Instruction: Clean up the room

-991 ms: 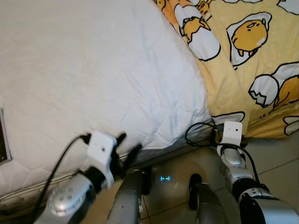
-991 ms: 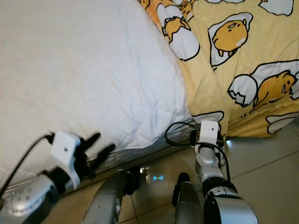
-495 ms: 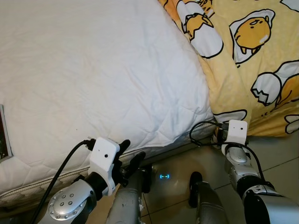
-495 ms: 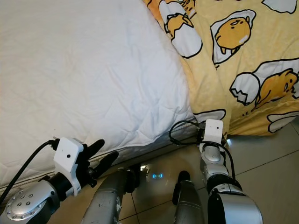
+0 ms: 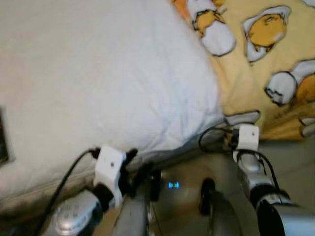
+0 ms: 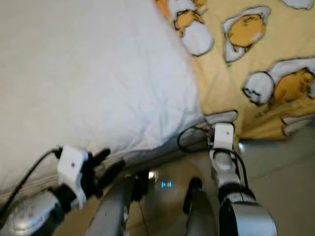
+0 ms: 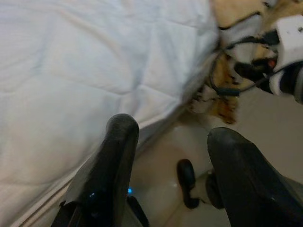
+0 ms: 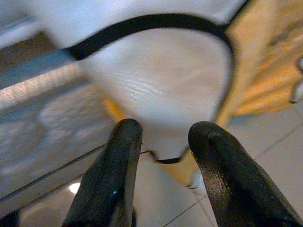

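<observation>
Blurry head cam frames, robot standing at bed edge. L gripper low by the mattress side, fingers spread apart w/ a clear gap, holding nothing; white quilted duvet lies just ahead of and above the fingertips, its lower edge hanging over the mattress side, not touching the fingers as far as can be seen. Black cable runs from the L wrist's white camera housing back along the silver arm.

R gripper pointed at the hanging corner of the yellow egg-character blanket; fingers parted, nothing between them. Just past the R fingertips sits a white egg-shape print w/ black outline on the blanket's drooping edge; contact w/ cloth can't tell. From the head cam the R wrist's white housing sits right below the blanket hem, looped black cable beside it toward the L gripper.

Duvet and blanket meet side by side on the bed, blanket beyond the R gripper, duvet beyond the L one. Beige tile floor under both grippers, robot's grey legs between them, small blue light reflected on the tile. Dark flat thing on the duvet far out to the L gripper's outer side, too blurred to ID.
</observation>
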Tool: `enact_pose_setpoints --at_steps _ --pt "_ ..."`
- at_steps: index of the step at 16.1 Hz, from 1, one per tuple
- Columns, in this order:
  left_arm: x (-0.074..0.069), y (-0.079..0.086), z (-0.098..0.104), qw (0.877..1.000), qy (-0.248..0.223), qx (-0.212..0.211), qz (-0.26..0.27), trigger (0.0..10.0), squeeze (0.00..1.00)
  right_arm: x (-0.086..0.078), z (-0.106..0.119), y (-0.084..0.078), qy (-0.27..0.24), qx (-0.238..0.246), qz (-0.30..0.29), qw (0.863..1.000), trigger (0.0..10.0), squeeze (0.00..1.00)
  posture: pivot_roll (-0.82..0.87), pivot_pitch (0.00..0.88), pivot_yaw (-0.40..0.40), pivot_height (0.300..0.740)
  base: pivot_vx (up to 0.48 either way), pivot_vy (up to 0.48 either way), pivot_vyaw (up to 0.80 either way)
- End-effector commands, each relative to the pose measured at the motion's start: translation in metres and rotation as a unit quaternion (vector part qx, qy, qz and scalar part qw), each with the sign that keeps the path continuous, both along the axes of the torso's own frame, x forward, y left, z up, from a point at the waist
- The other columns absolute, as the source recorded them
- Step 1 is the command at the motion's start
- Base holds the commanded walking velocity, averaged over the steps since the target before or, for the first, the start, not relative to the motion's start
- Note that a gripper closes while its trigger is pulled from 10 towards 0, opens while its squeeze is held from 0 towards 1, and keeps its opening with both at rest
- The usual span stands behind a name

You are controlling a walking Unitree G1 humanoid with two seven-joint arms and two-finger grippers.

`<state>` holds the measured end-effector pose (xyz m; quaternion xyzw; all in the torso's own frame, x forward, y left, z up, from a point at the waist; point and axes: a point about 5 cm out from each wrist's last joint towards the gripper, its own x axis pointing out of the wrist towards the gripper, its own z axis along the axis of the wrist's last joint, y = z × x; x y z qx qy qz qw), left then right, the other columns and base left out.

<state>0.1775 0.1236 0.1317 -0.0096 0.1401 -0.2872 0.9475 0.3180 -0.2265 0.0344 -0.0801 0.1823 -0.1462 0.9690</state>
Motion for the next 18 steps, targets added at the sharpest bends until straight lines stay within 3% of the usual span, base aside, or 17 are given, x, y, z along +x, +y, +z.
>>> enact_pose_setpoints --at_steps 1,7,9,10,11,12,13,14,16,17,18 --pt "-0.004 0.002 -0.004 1.000 0.007 0.012 -0.002 10.0 0.00 -0.009 -0.011 -0.001 0.023 0.001 -0.003 1.000 0.0 0.00 0.24 0.458 0.129 0.740 0.000 0.000 0.00" --pt "0.003 0.004 -0.013 1.000 0.007 0.020 0.007 10.0 0.00 -0.006 -0.008 -0.001 0.013 0.011 -0.001 1.000 0.0 0.00 0.22 0.427 0.106 0.740 0.000 0.000 0.00" --pt "0.017 0.003 -0.027 0.999 -0.006 0.042 0.012 10.0 0.00 -0.003 -0.004 0.009 -0.008 -0.008 0.028 1.000 0.0 0.00 0.17 0.318 0.049 0.740 0.000 0.000 0.00" --pt "0.030 0.007 -0.027 0.998 -0.027 0.052 0.028 10.0 0.00 -0.001 0.008 0.018 -0.069 -0.041 0.052 0.995 0.0 0.00 0.14 0.256 0.017 0.740 0.000 0.000 0.00" --pt "0.041 0.009 -0.027 0.997 -0.039 0.050 0.043 10.0 0.00 -0.003 0.015 0.023 -0.112 -0.058 0.064 0.990 6.2 0.00 0.12 0.206 0.001 0.740 0.000 0.000 0.00" --pt "0.054 0.009 -0.033 0.996 -0.041 0.044 0.065 10.0 0.00 -0.013 0.019 0.026 -0.148 -0.056 0.066 0.985 10.0 1.00 0.09 0.160 -0.014 0.740 0.000 0.000 0.00" --pt "0.063 0.008 -0.038 0.995 -0.039 0.042 0.077 10.0 0.00 -0.016 0.020 0.026 -0.156 -0.054 0.067 0.984 10.0 1.00 0.06 0.100 -0.027 0.740 0.000 0.000 0.00" --pt "0.079 0.007 -0.049 0.993 -0.031 0.031 0.110 10.0 0.00 -0.037 0.024 0.028 -0.186 -0.036 0.062 0.980 10.0 1.00 0.02 0.054 -0.029 0.740 0.000 0.000 0.00" --pt "0.102 0.002 -0.063 0.989 -0.019 0.033 0.144 10.0 0.00 -0.054 0.016 0.018 -0.180 -0.026 0.050 0.982 10.0 1.00 -0.03 0.000 -0.021 0.740 0.000 0.000 0.00" --pt "0.112 0.001 -0.065 0.985 -0.016 0.025 0.170 10.0 0.30 -0.061 0.014 0.010 -0.184 -0.023 0.034 0.982 10.0 1.00 -0.07 0.000 -0.006 0.740 0.000 0.000 0.00" --pt "0.120 0.000 -0.063 0.983 -0.020 0.013 0.181 10.0 0.88 -0.062 0.016 0.007 -0.192 -0.025 0.032 0.981 10.0 1.00 -0.08 0.000 0.003 0.740 0.000 0.000 0.00"
